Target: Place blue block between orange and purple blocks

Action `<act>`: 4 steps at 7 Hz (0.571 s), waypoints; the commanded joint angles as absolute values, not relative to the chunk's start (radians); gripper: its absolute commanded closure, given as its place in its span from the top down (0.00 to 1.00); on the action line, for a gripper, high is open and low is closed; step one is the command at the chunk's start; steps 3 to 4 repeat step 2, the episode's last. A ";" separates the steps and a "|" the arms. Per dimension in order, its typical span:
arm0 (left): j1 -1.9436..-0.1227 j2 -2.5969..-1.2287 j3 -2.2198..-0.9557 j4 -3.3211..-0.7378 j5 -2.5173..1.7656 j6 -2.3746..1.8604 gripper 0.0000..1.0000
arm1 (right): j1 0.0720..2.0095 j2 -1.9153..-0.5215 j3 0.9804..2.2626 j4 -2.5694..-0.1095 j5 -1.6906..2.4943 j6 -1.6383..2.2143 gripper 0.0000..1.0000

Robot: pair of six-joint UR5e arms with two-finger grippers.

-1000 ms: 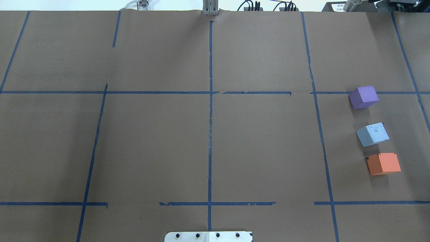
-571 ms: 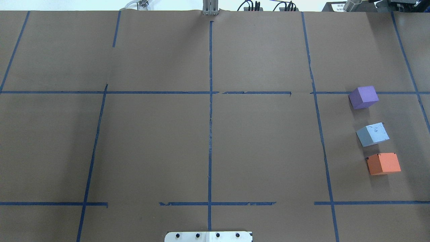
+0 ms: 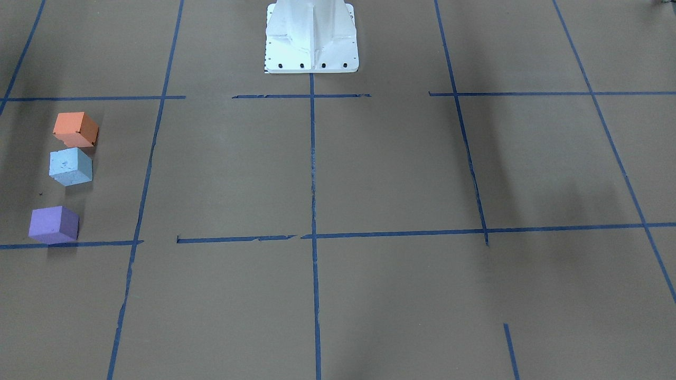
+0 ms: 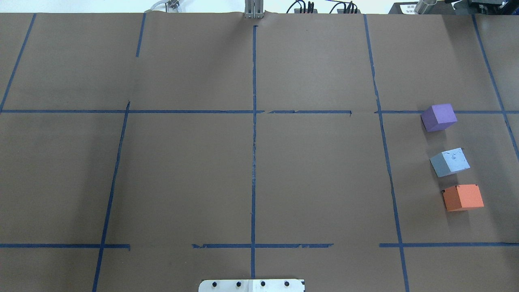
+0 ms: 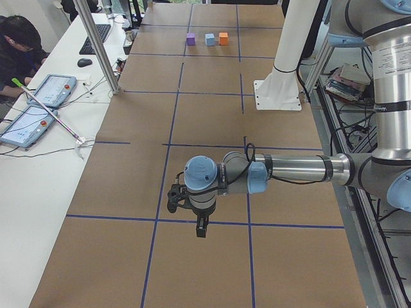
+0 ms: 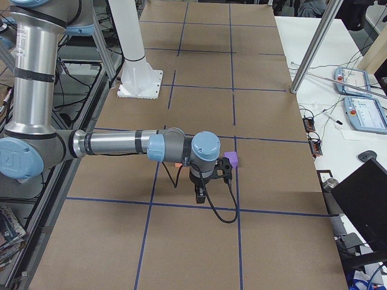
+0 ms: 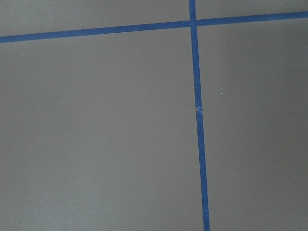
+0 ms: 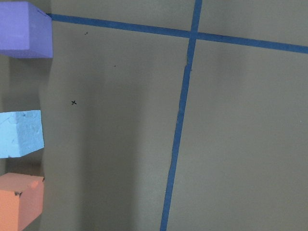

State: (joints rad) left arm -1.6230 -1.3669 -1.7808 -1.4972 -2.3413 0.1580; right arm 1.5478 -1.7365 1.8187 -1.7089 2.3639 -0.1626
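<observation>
Blue blk [image 4: 450, 161] btwn orange blk [image 4: 463, 197], purple blk [image 4: 439, 117]

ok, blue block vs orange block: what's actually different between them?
Colour: the blue block is pale blue, the orange block orange. Surface: the blue block's top looks scuffed and mottled; the orange block's is plain, with small dark marks at one edge. Pose: the blue block sits turned against the tape lines; the orange block is nearly square to them. Both are similar-sized cubes flat on the table.
</observation>
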 commanded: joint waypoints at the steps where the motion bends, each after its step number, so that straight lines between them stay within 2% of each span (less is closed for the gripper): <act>1: -1.623 -1.367 -1.781 -1.497 -2.342 0.158 1.00 | 1.548 -1.736 1.819 -1.709 2.364 -0.163 1.00; 4: -1.623 -1.367 -1.779 -1.497 -2.341 0.158 1.00 | 1.548 -1.736 1.818 -1.710 2.365 -0.163 1.00</act>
